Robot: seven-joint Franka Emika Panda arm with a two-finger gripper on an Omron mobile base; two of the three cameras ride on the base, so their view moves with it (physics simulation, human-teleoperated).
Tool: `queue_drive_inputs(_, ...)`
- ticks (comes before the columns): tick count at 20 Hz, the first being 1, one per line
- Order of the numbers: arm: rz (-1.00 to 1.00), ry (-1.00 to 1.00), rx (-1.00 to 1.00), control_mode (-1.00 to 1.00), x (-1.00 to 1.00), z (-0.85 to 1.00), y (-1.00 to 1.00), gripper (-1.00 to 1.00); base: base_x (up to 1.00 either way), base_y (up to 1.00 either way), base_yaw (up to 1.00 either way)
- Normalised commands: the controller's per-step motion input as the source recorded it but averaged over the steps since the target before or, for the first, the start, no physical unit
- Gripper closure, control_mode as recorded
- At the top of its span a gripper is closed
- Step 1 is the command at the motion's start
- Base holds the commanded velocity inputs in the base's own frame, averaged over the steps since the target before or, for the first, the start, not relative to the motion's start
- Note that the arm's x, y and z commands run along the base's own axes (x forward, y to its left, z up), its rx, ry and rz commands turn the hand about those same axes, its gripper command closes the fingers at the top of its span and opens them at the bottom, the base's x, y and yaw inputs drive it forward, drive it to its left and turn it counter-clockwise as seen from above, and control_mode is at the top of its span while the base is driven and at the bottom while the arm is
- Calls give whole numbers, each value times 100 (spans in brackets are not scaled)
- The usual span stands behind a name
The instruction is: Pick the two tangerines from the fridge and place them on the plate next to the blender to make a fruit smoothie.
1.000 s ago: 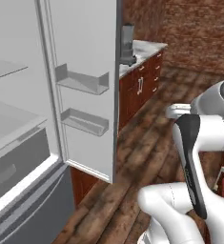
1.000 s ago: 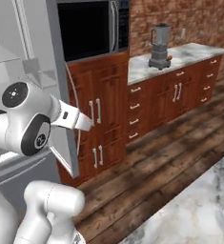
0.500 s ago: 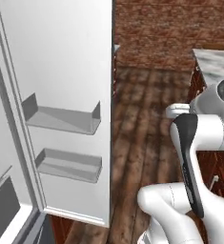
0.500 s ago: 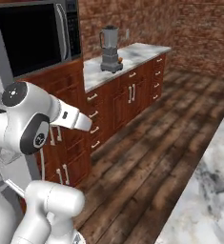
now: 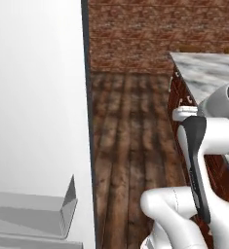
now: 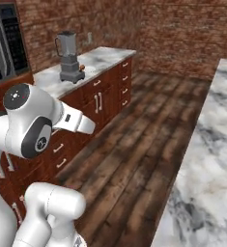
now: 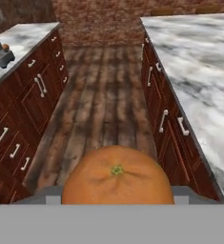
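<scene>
Beside the blender [image 6: 69, 57], whose grey boxy base and handled jar stand on a long marble-veined counter [image 6: 103, 55] over dark red wood cabinets with pale bar handles, a small orange tangerine [image 6: 83, 68] sits just to its right, while a wide plank floor [image 6: 134, 130] of streaked brown wood runs between that counter and a second marble counter opposite the blender, with rough red brick on the walls behind. Far from the blender, the smooth white inside of the fridge [image 5: 38, 112] door with a grey bin fills the left base view's left. Closer than the blender in the hand view, the gripper [image 7: 117, 198] is clamped on a round dimpled tangerine [image 7: 117, 176] with a small green stem scar.
</scene>
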Motion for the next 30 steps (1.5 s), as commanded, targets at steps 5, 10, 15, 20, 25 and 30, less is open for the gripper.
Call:
queue_drive_inputs(5,0,0,0,100,0,0,0,100,100,0,-11)
queue_drive_inputs(10,0,0,0,100,0,0,0,100,100,34,-3)
queue_drive_inputs(15,0,0,0,100,0,0,0,100,100,33,0)
queue_drive_inputs(20,0,0,0,100,0,0,0,100,100,18,0)
queue_drive_inputs(25,0,0,0,100,0,0,0,100,100,0,0)
queue_drive_inputs(30,0,0,0,100,0,0,0,100,100,0,0)
